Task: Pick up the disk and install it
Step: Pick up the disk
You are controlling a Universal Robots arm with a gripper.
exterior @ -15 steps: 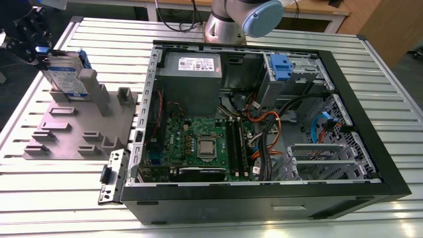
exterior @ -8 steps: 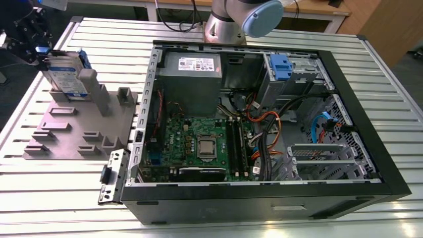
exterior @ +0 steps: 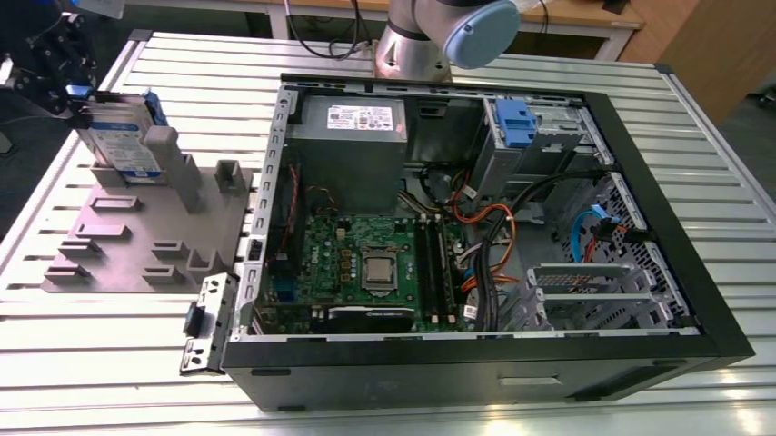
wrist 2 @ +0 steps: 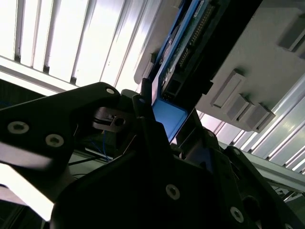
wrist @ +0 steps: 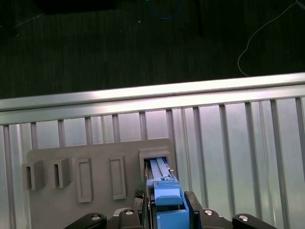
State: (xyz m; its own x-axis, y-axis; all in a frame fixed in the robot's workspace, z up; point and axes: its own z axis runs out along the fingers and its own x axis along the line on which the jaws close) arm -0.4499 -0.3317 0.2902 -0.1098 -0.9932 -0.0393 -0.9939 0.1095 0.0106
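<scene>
Blue plastic of the carrier frame marked the disk [wrist: 159,172], which stood on edge in an end slot [wrist: 155,153] of the grey fixture [wrist: 95,160]. In the first wrist view we saw the gripper [wrist: 167,213] closed on it, with one of the fingers [wrist: 190,207] on each side of the frame. In the exterior view the fixture lay on the slatted table [exterior: 97,363], just beside the open computer case [exterior: 637,154] on the exterior view's left. The disk stood upright among the fixture's posts, well apart from the drive bay [exterior: 540,136]. We judged the pick-up under way, with the disk not yet free of its slot. Done well, the lift would run straight along the slot's walls with the disk kept vertical and the grip centred, since any tilt could bind the frame against the posts.
</scene>
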